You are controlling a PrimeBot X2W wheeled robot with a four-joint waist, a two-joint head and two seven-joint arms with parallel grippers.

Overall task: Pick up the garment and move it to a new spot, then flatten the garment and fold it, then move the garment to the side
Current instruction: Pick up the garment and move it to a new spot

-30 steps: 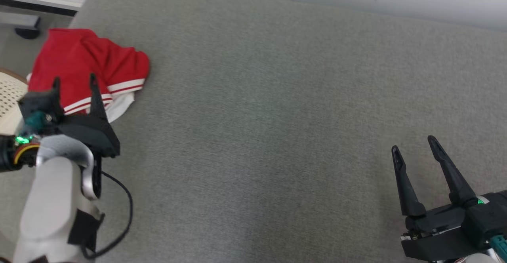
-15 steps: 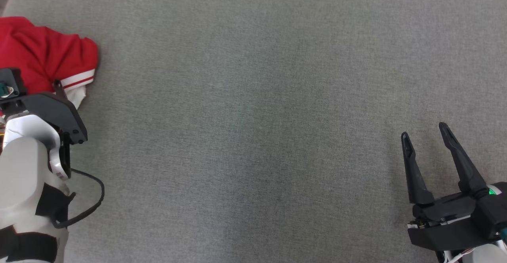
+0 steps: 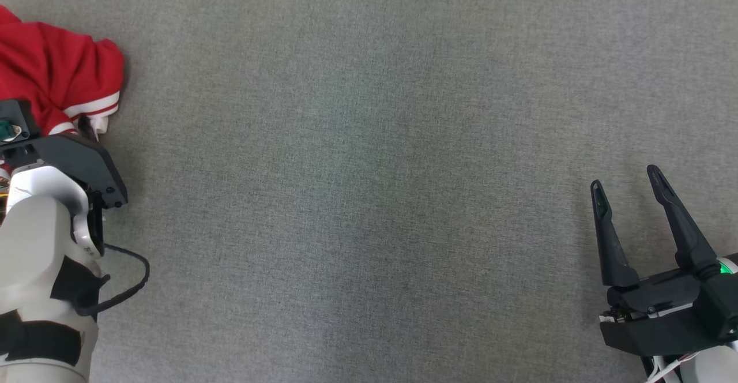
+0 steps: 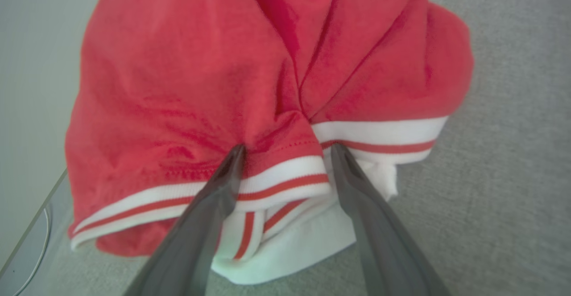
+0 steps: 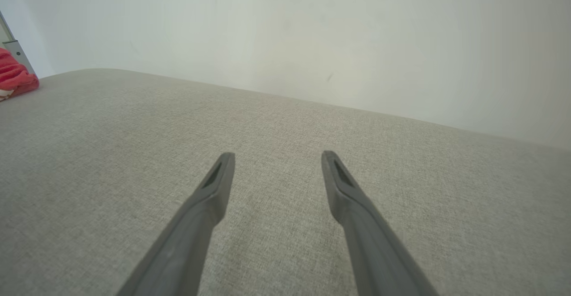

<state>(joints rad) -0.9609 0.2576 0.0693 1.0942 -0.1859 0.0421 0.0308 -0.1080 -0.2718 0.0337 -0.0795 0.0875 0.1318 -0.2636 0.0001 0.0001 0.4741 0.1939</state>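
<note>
The garment (image 4: 267, 64) is a crumpled red piece with white-and-red striped hems, lying at the far left of the grey cushion (image 3: 369, 169). My left gripper (image 4: 287, 149) is open, its two fingertips resting on the striped hem with a fold of red cloth between them. In the head view the garment (image 3: 57, 77) lies just beyond the left arm's black wrist housing (image 3: 75, 158). My right gripper (image 3: 625, 177) is open and empty over bare cushion at the lower right. In the right wrist view the right gripper (image 5: 277, 154) points toward the wall, with the garment (image 5: 13, 80) far left.
The cushion's left edge runs close beside the garment, with pale floor (image 4: 26, 86) beyond it. A white wall (image 5: 312, 33) rises behind the cushion's far edge. A black cable (image 3: 127, 290) loops off the left forearm.
The head camera has moved, so the whole picture has shifted and the garment now sits at the left edge. The left fingers have come closer to the striped hem. Both grippers stayed open.
</note>
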